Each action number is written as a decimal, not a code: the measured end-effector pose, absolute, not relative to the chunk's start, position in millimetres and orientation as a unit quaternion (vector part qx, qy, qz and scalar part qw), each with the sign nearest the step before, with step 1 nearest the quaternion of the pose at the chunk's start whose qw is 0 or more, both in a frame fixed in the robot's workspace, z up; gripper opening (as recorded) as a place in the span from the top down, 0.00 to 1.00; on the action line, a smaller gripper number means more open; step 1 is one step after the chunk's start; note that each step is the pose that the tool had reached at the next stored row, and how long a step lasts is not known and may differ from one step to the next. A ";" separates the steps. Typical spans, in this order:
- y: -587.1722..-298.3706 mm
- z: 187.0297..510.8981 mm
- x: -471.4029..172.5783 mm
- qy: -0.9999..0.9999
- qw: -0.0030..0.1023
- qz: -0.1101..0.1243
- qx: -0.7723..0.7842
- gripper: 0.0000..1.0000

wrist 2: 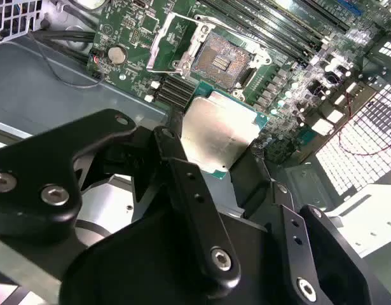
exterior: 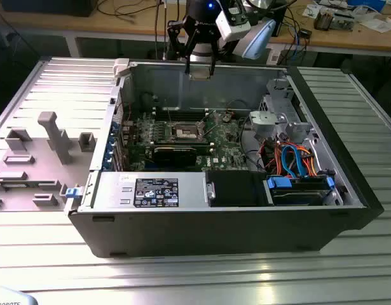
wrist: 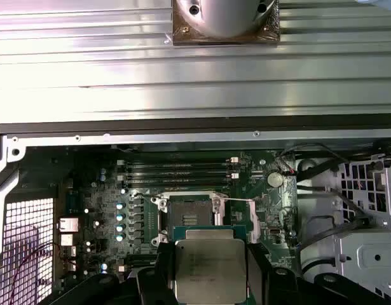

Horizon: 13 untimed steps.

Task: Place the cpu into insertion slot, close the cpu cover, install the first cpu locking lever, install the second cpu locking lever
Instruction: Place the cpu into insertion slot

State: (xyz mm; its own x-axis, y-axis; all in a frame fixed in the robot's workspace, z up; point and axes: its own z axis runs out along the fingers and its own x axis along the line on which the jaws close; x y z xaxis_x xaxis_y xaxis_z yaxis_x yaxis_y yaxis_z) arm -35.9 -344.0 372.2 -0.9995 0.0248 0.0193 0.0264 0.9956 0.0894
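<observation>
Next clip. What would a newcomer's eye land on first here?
The silvery cpu, gripped in the black gripper, looms in both wrist views. Just beyond it on the green motherboard lies the open insertion slot, dark and empty. In the exterior view the open computer case sits on a ribbed metal table.

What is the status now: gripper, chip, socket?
Gripper shut on chip, high over the computer case. Socket bare, chip not yet in it. Nothing seen between chip and socket.
</observation>
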 end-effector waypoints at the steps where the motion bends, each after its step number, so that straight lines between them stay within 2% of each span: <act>1: -344.0 372.2 -35.9 -0.999 0.009 -0.045 -0.013 0.46; 13: -344.0 372.2 -35.9 -0.999 0.009 -0.045 -0.013 0.46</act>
